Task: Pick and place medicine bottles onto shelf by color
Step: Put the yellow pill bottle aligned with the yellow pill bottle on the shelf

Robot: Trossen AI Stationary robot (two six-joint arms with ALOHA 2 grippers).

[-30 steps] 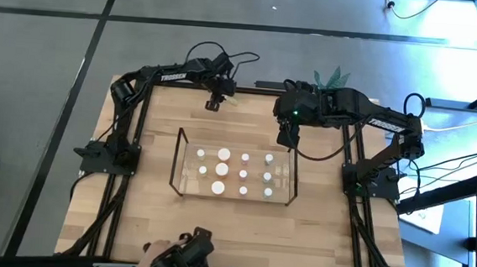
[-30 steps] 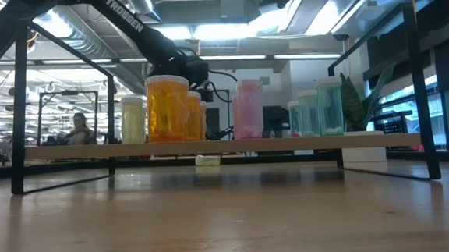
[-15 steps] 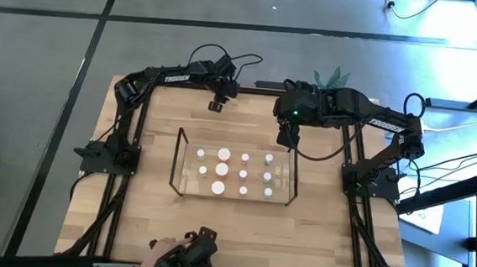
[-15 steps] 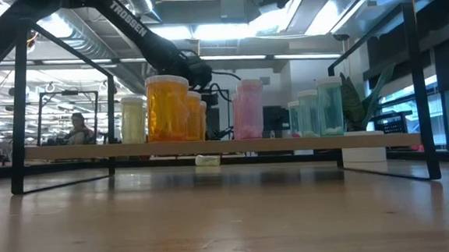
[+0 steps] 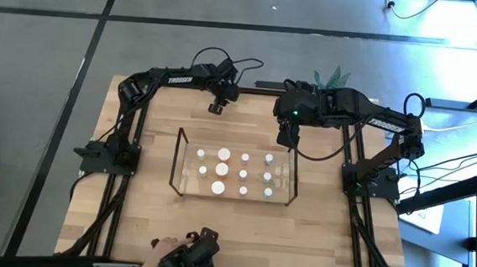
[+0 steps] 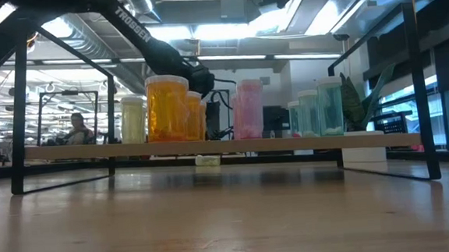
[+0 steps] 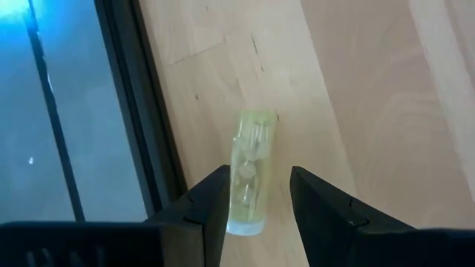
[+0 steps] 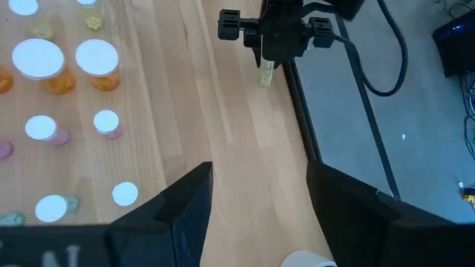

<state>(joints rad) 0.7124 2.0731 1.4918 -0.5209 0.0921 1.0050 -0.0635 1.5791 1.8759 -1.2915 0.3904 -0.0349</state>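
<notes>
The left end effector (image 7: 256, 194) hovers directly above a pale yellow-green bottle (image 7: 251, 172) lying on its side on the worktop (image 5: 241, 218), beyond the shelf (image 5: 178, 161) near the far edge. Fingers open, straddling the bottle, crosswise to its long axis. The right end effector (image 8: 260, 194) waits farther off, open, empty.

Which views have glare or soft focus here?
Low view: bright ceiling lights glare behind the shelf; the near tabletop is soft. Left wrist view: the pale bottle lying between the left pincer fingers looks blurred. High view: a bright patch at the top right corner.
</notes>
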